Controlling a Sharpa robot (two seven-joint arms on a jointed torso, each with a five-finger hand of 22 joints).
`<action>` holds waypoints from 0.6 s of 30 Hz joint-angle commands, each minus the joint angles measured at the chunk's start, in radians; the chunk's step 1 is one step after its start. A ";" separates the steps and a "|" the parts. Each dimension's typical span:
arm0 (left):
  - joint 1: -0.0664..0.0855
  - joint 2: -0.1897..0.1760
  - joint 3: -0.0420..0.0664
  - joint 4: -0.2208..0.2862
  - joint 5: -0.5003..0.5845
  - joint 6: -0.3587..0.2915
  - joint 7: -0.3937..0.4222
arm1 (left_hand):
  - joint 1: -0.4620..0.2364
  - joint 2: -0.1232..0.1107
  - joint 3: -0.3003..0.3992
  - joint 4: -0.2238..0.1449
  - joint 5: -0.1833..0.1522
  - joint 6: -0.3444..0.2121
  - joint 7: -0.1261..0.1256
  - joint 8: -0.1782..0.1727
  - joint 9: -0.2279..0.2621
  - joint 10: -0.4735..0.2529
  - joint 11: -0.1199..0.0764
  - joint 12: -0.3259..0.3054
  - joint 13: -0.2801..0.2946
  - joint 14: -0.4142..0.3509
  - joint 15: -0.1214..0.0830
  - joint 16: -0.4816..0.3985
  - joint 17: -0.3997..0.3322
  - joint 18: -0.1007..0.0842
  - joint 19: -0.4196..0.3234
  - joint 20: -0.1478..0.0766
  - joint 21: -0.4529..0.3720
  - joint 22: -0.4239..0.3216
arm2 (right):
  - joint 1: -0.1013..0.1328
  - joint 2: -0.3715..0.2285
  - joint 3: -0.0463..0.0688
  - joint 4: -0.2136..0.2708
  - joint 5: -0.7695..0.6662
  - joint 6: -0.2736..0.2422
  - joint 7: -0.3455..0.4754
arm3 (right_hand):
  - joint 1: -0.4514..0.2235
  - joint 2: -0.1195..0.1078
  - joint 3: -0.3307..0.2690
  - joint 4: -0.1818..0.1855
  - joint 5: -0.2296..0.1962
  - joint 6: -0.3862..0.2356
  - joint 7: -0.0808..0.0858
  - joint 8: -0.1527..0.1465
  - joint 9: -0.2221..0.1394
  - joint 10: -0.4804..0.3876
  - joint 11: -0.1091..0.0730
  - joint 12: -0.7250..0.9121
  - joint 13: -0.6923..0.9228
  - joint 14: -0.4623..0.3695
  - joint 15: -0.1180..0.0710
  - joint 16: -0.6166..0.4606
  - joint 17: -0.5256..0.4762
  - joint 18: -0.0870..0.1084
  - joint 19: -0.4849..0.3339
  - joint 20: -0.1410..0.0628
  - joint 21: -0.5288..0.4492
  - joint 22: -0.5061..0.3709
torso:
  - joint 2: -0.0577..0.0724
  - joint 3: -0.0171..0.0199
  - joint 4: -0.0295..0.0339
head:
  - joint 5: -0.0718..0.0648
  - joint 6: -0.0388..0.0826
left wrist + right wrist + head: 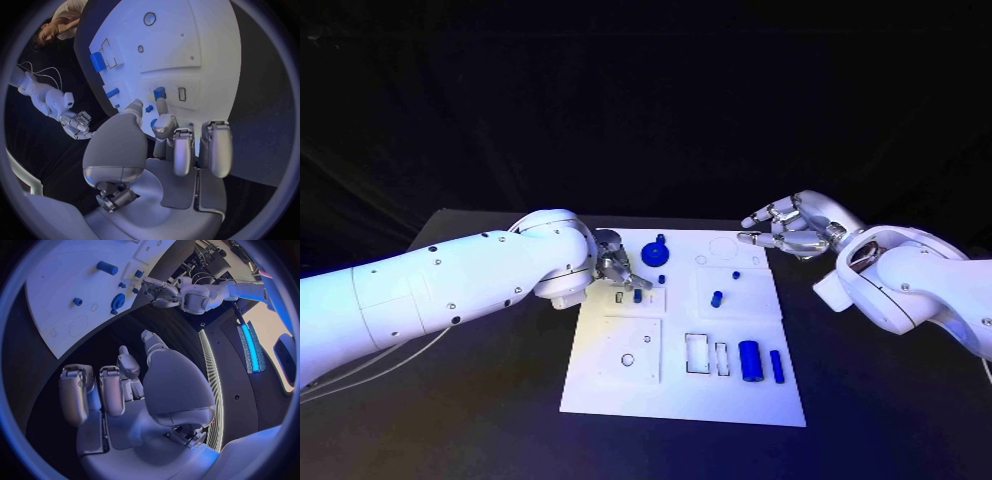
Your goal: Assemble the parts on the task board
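Task board [733, 400] parts remain loose; left hand [615, 270], seemingly empty, is poised over a small blue part [638, 295] at nine o'clock; a pinch is judged next; right hand [788, 228] is held empty, fingers apart, at one o'clock.

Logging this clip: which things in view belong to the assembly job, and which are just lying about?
Job: task board; blue parts on it, such as the large cylinder, the rod and the round disc; left hand; right hand.
Lying about: only the black table.

I am looking down at a black table [473, 400] standing against a dark, draped backdrop [646, 100]. Beyond the table, a strip of blue light [249, 347] is glowing beside a pale, curving line of light [211, 385] on the dark floor.
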 commanded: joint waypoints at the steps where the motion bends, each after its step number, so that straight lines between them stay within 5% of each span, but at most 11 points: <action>1: 0.018 -0.008 0.005 0.002 0.019 0.044 0.012 | 0.033 0.005 -0.007 0.000 -0.001 -0.015 0.005 -0.006 -0.005 -0.020 0.004 -0.025 -0.023 0.103 0.007 0.003 0.263 0.006 -0.022 0.003 -0.016 0.073 | -0.001 0.001 0.000 -0.002 0.001 0.023 0.009 | -0.010 -0.002 -0.005 0.002 0.004 -0.002 -0.003 0.005 -0.002 -0.007 -0.001 -0.005 -0.001 0.068 -0.010 -0.006 0.115 0.007 0.033 -0.005 -0.005 0.194 | 0.001 0.0001 -0.0004 | 0.000 0.004; 4: 0.055 -0.014 0.009 -0.016 0.006 0.059 0.004 | 0.053 0.018 -0.016 0.001 -0.001 -0.027 0.013 -0.021 -0.019 -0.037 0.011 -0.048 -0.046 0.103 0.013 0.001 0.261 0.011 -0.036 0.006 -0.029 0.052 | -0.001 0.003 -0.001 -0.004 0.001 0.024 0.009 | -0.010 -0.002 -0.006 0.002 0.005 -0.002 -0.003 0.005 -0.002 -0.008 -0.001 -0.006 -0.002 0.068 -0.010 -0.007 0.114 0.007 0.034 -0.005 -0.005 0.194 | 0.000 0.0004 -0.0003 | 0.004 0.005; 9: 0.095 -0.001 0.010 -0.068 -0.007 0.063 -0.001 | 0.054 0.024 -0.026 0.002 -0.001 -0.034 0.019 -0.032 -0.031 -0.045 0.016 -0.057 -0.055 0.101 0.017 -0.003 0.258 0.012 -0.039 0.008 -0.032 0.048 | -0.001 0.008 -0.001 -0.006 0.001 0.024 0.009 | -0.010 -0.001 -0.006 0.002 0.007 -0.002 -0.003 0.005 -0.002 -0.007 -0.001 -0.005 -0.001 0.068 -0.010 -0.006 0.115 0.007 0.034 -0.005 -0.005 0.194 | 0.001 0.0010 -0.0012 | 0.006 0.009; 18: 0.113 0.046 0.008 -0.164 -0.038 0.065 0.001 | 0.062 0.036 -0.055 0.001 -0.001 -0.080 0.045 -0.085 -0.087 -0.080 0.038 -0.091 -0.091 0.098 0.035 -0.011 0.249 0.014 -0.047 0.019 -0.042 0.036 | -0.001 0.012 -0.002 -0.008 -0.001 0.025 0.006 | -0.006 0.004 -0.006 0.002 0.012 -0.002 -0.003 0.006 -0.002 -0.007 -0.001 -0.005 -0.002 0.068 -0.010 -0.006 0.115 0.007 0.034 -0.005 -0.005 0.194 | 0.003 -0.0001 -0.0007 | 0.010 0.012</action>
